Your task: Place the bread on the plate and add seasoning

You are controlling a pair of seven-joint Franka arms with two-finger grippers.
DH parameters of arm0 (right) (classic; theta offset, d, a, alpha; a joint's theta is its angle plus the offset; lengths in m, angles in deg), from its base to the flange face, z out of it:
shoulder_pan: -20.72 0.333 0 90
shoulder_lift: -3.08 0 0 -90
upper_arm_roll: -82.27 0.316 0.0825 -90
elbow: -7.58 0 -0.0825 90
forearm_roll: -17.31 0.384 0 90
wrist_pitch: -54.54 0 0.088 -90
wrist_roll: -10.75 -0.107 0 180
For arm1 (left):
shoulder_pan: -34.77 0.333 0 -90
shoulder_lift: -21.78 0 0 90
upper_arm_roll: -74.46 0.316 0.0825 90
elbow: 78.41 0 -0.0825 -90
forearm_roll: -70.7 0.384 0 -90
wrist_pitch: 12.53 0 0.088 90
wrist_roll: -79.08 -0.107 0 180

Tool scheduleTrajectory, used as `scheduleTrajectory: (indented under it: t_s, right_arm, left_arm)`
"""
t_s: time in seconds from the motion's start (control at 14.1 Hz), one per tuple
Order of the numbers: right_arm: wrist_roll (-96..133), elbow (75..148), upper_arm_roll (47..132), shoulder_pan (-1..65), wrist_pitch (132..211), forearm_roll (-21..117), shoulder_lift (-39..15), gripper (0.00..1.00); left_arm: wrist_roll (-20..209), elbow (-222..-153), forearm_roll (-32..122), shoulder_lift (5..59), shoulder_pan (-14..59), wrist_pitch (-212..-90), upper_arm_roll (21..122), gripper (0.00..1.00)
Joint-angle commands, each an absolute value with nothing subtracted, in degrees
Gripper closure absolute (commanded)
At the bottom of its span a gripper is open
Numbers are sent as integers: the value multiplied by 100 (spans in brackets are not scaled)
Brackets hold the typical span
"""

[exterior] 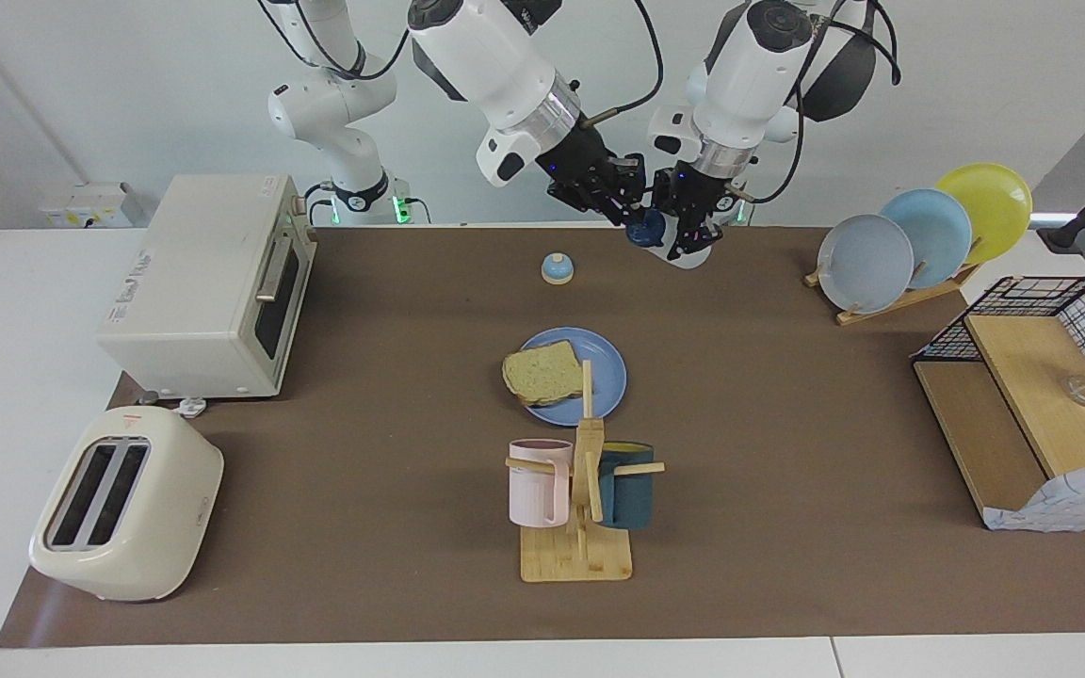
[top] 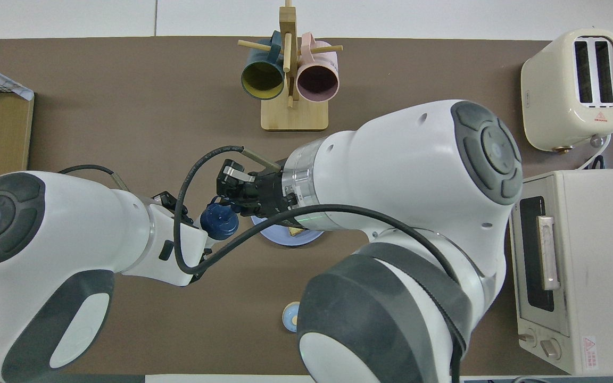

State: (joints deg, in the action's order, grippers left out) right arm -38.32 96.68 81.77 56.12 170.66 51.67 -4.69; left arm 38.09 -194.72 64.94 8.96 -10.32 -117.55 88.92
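The bread [exterior: 542, 372] lies on the blue plate [exterior: 599, 381] at the middle of the table, overhanging its rim toward the right arm's end. In the overhead view only a sliver of the plate [top: 280, 238] and the bread [top: 295, 231] shows under the right arm. My left gripper [exterior: 693, 235] is shut on the seasoning bottle [exterior: 690, 256] and holds it tilted in the air over the mat near the robots. Its navy cap [exterior: 646, 229] points toward my right gripper [exterior: 635, 202], whose tips are at the cap. The cap also shows in the overhead view [top: 220, 221].
A small blue bell [exterior: 557, 268] sits nearer to the robots than the plate. A mug rack [exterior: 580, 508] stands just farther from the robots than the plate. Toaster oven [exterior: 213, 282] and toaster [exterior: 123, 504] are at the right arm's end. Plate rack [exterior: 919, 240] and wire shelf [exterior: 1032, 395] are at the left arm's end.
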Motion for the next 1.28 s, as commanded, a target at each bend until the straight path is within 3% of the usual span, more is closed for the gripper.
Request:
scheduleTrajectory:
  t_s: [0.0,0.28,1.13,1.21]
  right_arm:
    - [-3759,9793,8192,5579,17055,5071,-360,76]
    - [-3776,9784,8192,5570,17056,5071,-360,100]
    - [-4199,9740,8130,5077,17126,5880,-360,100]
    - [-4137,9758,8130,5104,17161,5818,-360,40]
  left_arm:
    - [3733,-19583,6429,736,-1085,-11712,8940,100]
    - [3742,-19583,6429,736,-1085,-11712,8940,100]
    - [3751,-19583,6429,736,-1093,-11703,8931,100]
    - [3751,-19583,6429,736,-1094,-11703,8931,100]
